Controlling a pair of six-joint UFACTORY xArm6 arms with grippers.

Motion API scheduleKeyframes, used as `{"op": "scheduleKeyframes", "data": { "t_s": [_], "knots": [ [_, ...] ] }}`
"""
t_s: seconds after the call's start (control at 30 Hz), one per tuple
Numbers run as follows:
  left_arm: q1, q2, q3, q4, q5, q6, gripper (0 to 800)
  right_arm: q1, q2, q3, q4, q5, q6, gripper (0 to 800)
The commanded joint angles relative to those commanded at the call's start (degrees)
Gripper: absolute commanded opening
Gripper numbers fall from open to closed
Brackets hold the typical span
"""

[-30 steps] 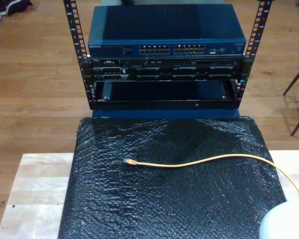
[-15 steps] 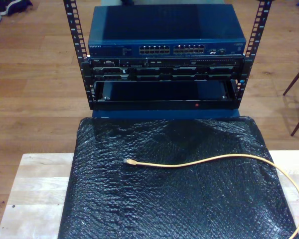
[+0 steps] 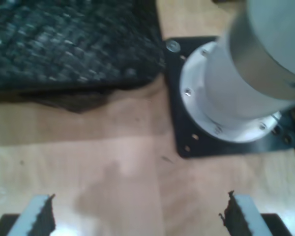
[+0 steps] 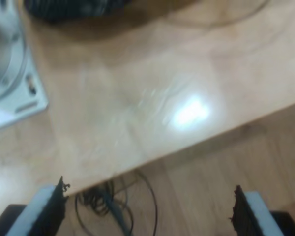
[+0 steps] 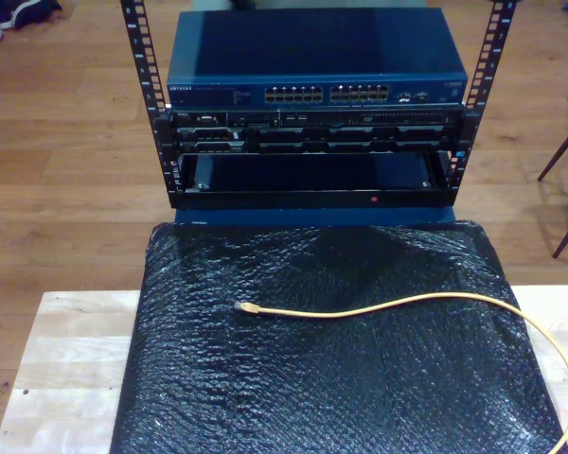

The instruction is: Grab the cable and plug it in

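Observation:
The yellow-orange cable [image 5: 379,307] lies loose on the black bubble-wrap mat [image 5: 331,378]. Its clear plug [image 5: 245,308] points toward the exterior view's left, and its tail curves off at that view's lower right. Beyond the mat stands a rack with a blue network switch [image 5: 317,93] showing two rows of ports. My first gripper [image 3: 140,216] is open over bare wooden table [image 3: 113,167], beside a corner of the mat [image 3: 64,44]. My second gripper [image 4: 147,214] is open over the table's edge [image 4: 152,123]. Nothing lies between either pair of fingers.
A white arm base [image 3: 236,83] on a black plate is bolted to the table near my first gripper. A white base plate [image 4: 10,88] sits near my second gripper, with dark cables [image 4: 113,206] on the floor below. Black rack posts [image 5: 142,85] flank the switch.
A white arm part at the exterior view's lower right corner one second ago has moved out of the picture. The cable and its plug lie where they were.

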Motion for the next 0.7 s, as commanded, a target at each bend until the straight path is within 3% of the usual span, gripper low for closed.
{"op": "scheduleKeyframes", "data": {
  "t_s": [0.27,0.47,0.7],
  "knots": [
    [-2.4,0.1,0.0,-3.3,0.1,-3.8,800,7.0,0.1,-2.4,3.4,1.8,6.8,793],
    [-4.4,0.1,0.1,-5.3,0.5,-6.5,800,11.7,0.4,-4.1,9.1,4.6,11.5,793],
    [-9.1,0.1,0.1,-6.9,0.4,-12.6,800,19.3,0.4,-5.1,10.3,4.2,17.7,793]
  ]
}}
